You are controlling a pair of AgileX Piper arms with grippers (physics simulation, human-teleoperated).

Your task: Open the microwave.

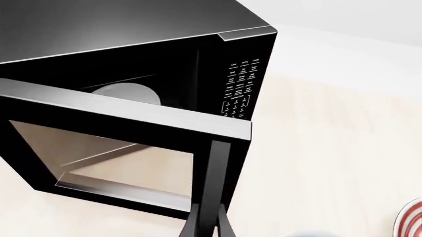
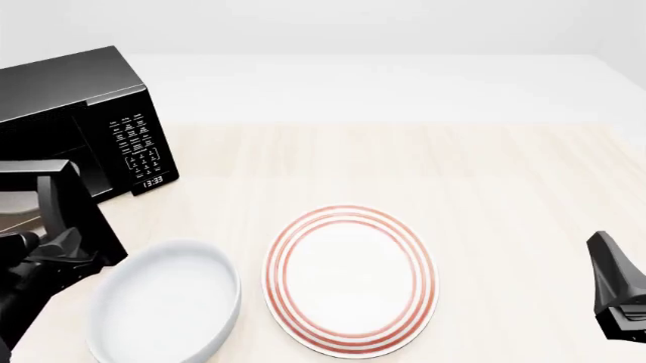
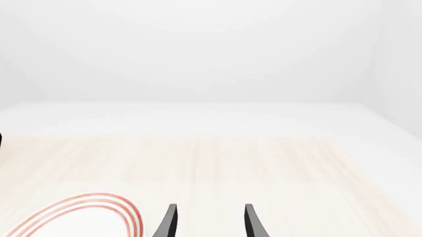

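The black microwave [image 2: 71, 98] stands at the far left of the table, with its white-labelled keypad [image 2: 136, 147] and clock display facing the front. Its door [image 1: 125, 116] is swung partly open, and the pale turntable [image 1: 125, 93] shows inside. My left gripper [image 1: 209, 223] is shut on the dark handle bar [image 1: 214, 182] at the door's free edge. In the front view it [image 2: 63, 221] sits at that edge. My right gripper [image 3: 209, 223] is open and empty, low at the right [image 2: 618, 291], far from the microwave.
A white bowl [image 2: 166, 302] lies just right of my left arm, near the front edge. A white plate with red rings [image 2: 349, 280] lies in the middle front and also shows in the right wrist view [image 3: 86, 217]. Pale wood table [image 2: 454, 166] stretches to the right.
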